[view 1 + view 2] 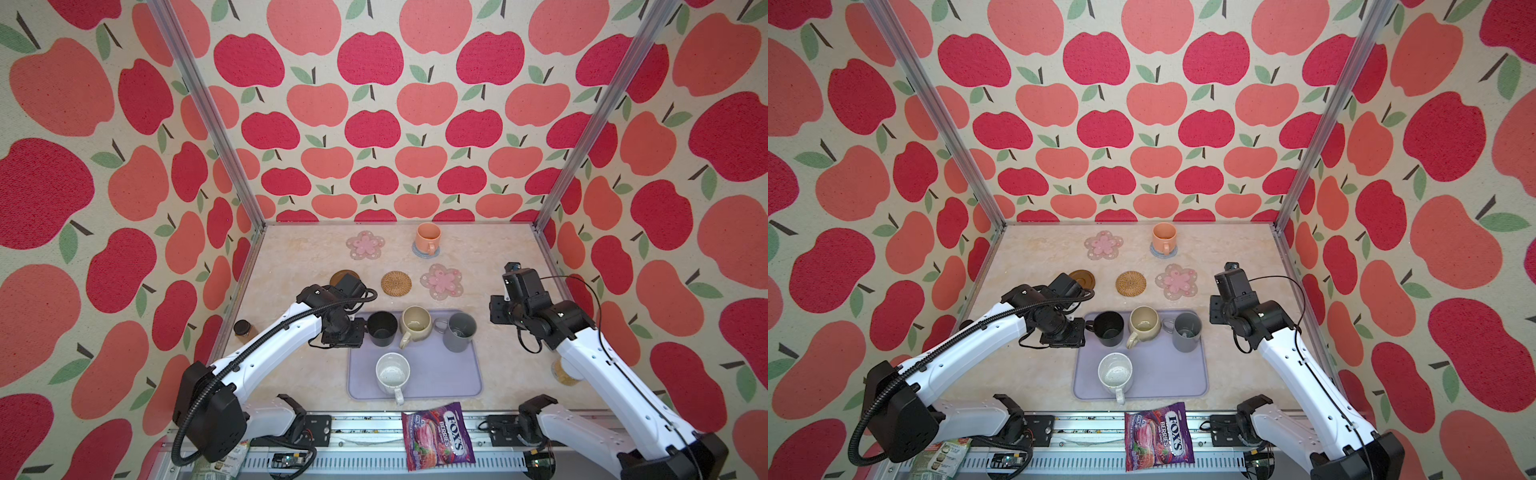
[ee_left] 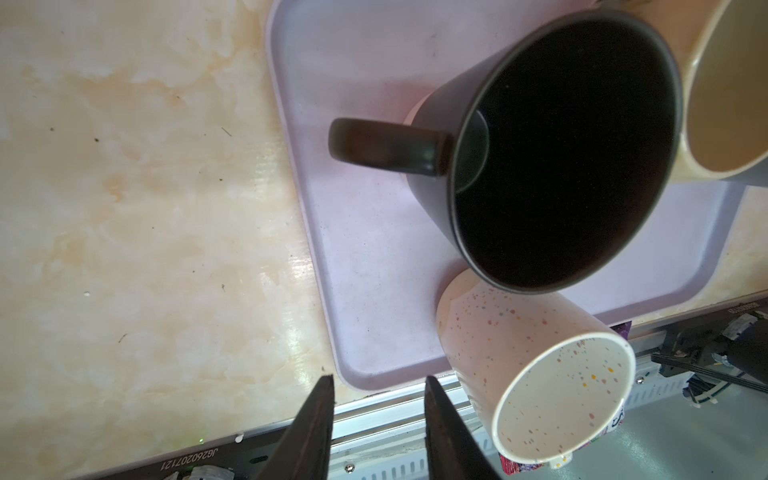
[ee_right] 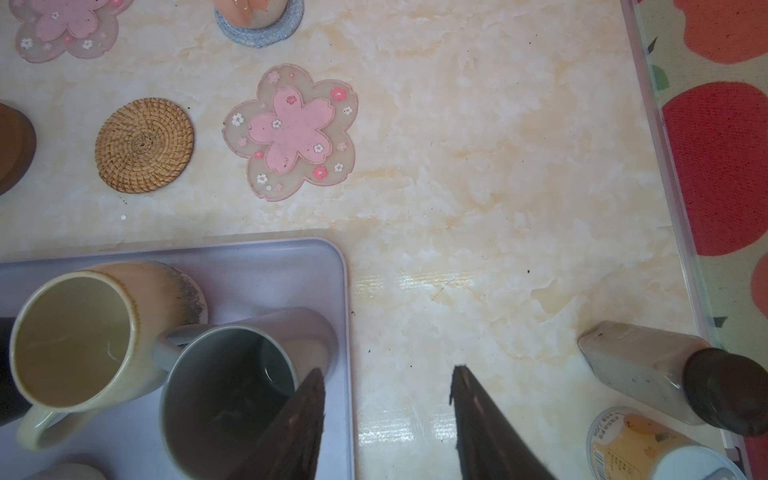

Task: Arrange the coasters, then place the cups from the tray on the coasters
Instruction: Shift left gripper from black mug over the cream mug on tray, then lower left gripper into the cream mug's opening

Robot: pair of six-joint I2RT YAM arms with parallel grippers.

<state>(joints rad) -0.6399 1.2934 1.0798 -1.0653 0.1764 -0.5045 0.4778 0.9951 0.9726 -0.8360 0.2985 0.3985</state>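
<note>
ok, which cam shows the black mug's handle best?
Left wrist. The black mug fills the frame there, and its handle is fully in view. In both top views the mug is small and the handle barely shows. The right wrist catches only a dark sliver.

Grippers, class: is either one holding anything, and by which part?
Nothing is held. The left gripper stands open, short of the black handled mug; the right gripper stands open beside the grey handled mug.
</note>
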